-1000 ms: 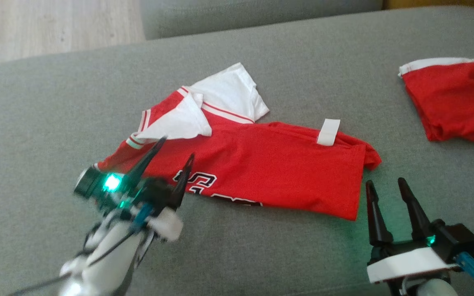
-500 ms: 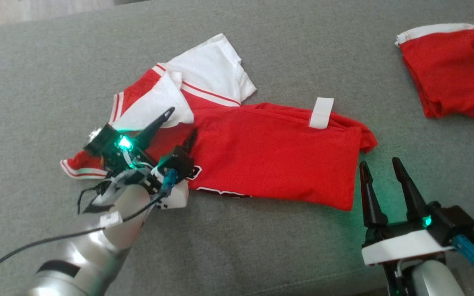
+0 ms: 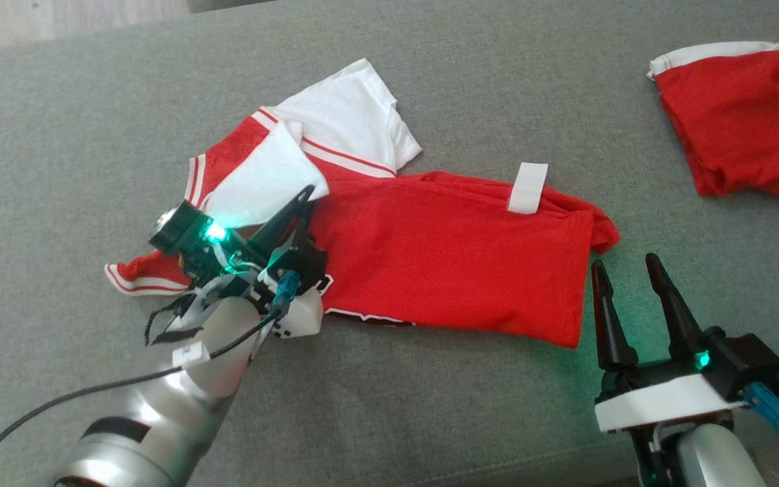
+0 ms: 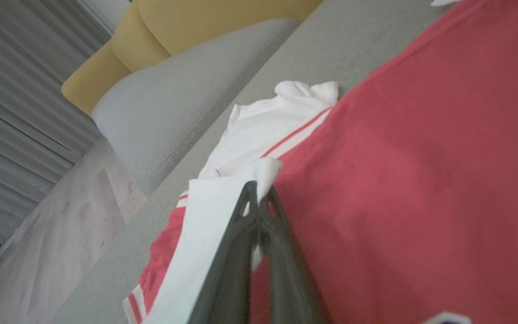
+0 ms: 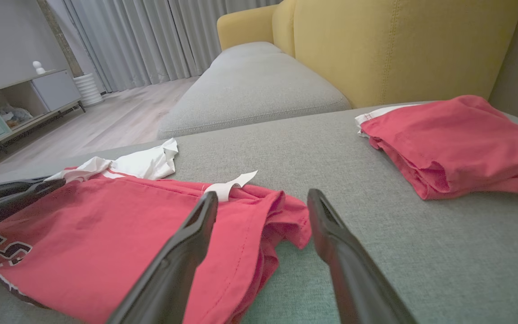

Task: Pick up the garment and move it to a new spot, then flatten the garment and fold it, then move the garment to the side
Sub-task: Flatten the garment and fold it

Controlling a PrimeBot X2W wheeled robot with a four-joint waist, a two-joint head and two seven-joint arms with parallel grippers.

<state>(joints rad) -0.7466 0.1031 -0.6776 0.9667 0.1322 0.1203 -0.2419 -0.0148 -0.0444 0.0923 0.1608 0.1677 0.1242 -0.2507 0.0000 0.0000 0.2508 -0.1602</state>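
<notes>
As left hand pinches white sleeve, rest of garment stays put.

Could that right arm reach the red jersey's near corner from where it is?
Probably yes: the right gripper hangs open just beside the jersey at its right edge, with only bare grey cushion between them.

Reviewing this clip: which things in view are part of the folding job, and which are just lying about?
In the job:
red and white fabric jersey, folded lengthwise
left gripper, shut on its white flap
right gripper, open beside its right end

Lying about:
folded red cloth bundle, far right
grey sofa cushion, underneath
yellow sofa backrest
</notes>
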